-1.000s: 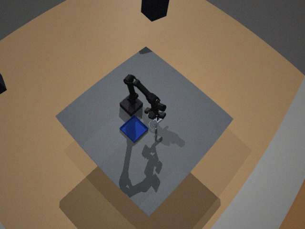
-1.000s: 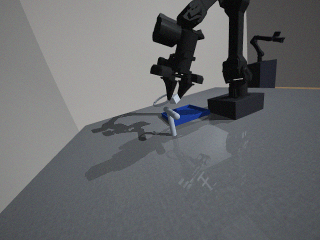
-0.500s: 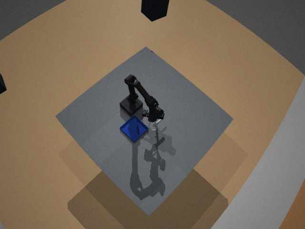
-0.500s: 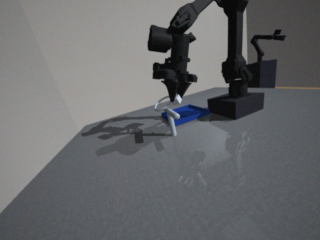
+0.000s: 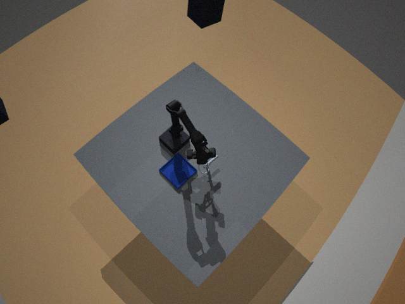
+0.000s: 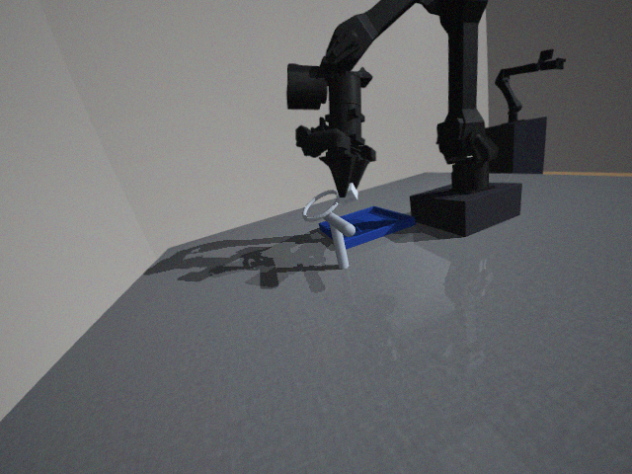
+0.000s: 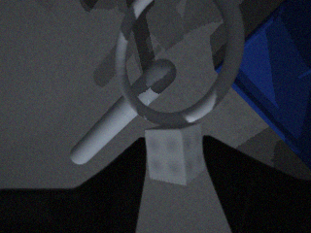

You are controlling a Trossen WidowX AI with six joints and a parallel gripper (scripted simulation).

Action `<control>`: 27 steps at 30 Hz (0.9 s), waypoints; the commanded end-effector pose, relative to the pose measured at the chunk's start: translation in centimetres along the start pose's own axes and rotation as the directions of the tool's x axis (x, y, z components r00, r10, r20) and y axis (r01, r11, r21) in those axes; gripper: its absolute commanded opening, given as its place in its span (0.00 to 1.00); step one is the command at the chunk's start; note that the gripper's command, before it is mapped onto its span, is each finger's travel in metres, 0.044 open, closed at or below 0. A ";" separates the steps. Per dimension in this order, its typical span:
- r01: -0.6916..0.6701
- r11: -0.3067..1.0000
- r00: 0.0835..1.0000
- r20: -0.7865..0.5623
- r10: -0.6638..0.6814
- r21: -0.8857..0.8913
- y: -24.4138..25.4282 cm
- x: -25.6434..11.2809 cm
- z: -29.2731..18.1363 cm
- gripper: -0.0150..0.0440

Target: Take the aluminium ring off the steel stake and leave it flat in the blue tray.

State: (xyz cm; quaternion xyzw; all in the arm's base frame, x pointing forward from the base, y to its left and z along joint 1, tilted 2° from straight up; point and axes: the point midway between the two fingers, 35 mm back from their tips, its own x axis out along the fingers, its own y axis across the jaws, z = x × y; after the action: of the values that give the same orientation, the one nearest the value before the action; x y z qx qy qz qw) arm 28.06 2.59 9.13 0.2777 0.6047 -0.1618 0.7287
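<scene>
Below the hand [image 5: 203, 163] [image 6: 350, 195] [image 7: 174, 143], part-open and gripping its tab [image 6: 352, 192] [image 7: 174, 154], the ring [image 5: 199, 170] [image 6: 306, 210] [image 7: 236, 53] hangs tilted.

- Bench [image 5: 255, 147] [image 6: 306, 382]: smooth, grey, faintly reflective.
- Floor [image 5: 98, 82] [image 6: 587, 174]: tan.
- Walls [image 6: 203, 102]: plain, pale grey, darker at right.
- Light: dim, casting overlapping shadows.

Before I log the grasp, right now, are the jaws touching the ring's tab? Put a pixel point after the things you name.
Touching: the wrist view shows the tab [image 7: 167, 155] pinched between the jaws, a dark finger against each side.
</scene>
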 end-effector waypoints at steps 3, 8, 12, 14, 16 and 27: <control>-0.031 0.995 0.996 -0.090 0.022 -0.098 -0.9 0.1 -0.3 0.25; -0.077 0.984 0.989 -0.135 0.054 -0.164 -1.3 -0.2 -0.3 0.25; -0.119 0.970 0.982 -0.169 0.084 -0.212 -1.5 -0.4 -0.2 0.25; -0.142 0.961 0.978 -0.184 0.100 -0.235 -1.7 -0.6 -0.1 0.25; -0.166 0.952 0.973 -0.199 0.116 -0.258 -1.8 -0.7 -0.1 0.25; -0.308 0.878 0.939 -0.265 0.219 -0.365 -2.4 -1.6 0.3 0.25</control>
State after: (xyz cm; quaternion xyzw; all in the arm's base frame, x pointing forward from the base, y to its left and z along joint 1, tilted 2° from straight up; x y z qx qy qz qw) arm 26.43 0.63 9.69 0.2220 0.6653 0.0625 0.7100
